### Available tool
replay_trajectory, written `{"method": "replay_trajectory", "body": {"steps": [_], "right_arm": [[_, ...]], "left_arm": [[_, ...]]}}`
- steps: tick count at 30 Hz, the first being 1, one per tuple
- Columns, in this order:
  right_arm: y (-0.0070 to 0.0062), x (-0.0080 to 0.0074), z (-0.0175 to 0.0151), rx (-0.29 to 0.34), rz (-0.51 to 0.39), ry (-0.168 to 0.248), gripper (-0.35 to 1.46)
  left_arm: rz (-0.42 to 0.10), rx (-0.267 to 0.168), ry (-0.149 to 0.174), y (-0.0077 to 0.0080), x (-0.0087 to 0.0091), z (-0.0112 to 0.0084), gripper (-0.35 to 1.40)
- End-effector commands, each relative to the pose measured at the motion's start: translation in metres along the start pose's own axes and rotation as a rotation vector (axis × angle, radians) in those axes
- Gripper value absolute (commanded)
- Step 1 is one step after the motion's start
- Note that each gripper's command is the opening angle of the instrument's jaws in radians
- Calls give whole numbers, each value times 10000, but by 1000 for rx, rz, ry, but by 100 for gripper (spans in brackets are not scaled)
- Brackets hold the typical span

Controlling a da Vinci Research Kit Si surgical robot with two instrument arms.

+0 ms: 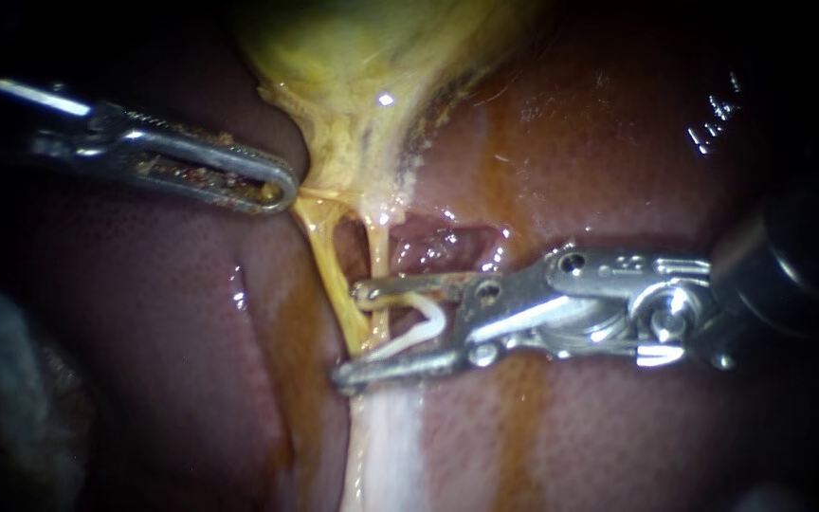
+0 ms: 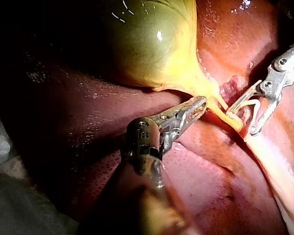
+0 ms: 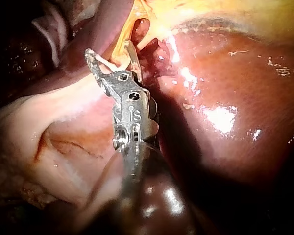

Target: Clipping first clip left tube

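The yellow gallbladder (image 1: 362, 85) narrows into two thin tubes, the left tube (image 1: 332, 270) and the right tube (image 1: 378, 251). My right instrument (image 1: 351, 332) comes in from the right. Its jaws stand wide apart and hold a white V-shaped clip (image 1: 424, 327) between them. Both tubes pass between these jaws, ahead of the clip's bend. My left instrument (image 1: 282, 188) is shut on the edge of the gallbladder's neck and holds it to the left. The left wrist view shows the left instrument (image 2: 200, 104) on the neck and the clip (image 2: 255, 105). The right wrist view shows the clip (image 3: 105, 61).
Dark red liver (image 1: 172, 313) lies all around and under the tubes. A pale band of tissue (image 1: 386, 446) runs down from where the tubes meet. A raw red patch (image 1: 438, 246) lies just right of the right tube.
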Motion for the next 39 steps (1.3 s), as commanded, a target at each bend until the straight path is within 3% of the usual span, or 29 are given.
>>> {"method": "replay_trajectory", "body": {"steps": [1,20,29,39], "right_arm": [[1,-2,2,4,-2,-3,49],[37,-33,21,19,-18,-22,49],[35,-25,38,78,-38,-25,48],[33,-14,57,93,-40,-11,48]], "left_arm": [[0,0,0,0,0,0,-35],[-1,1,0,1,0,1,-35],[-1,1,1,1,1,1,-35],[-1,2,1,1,1,2,-35]]}}
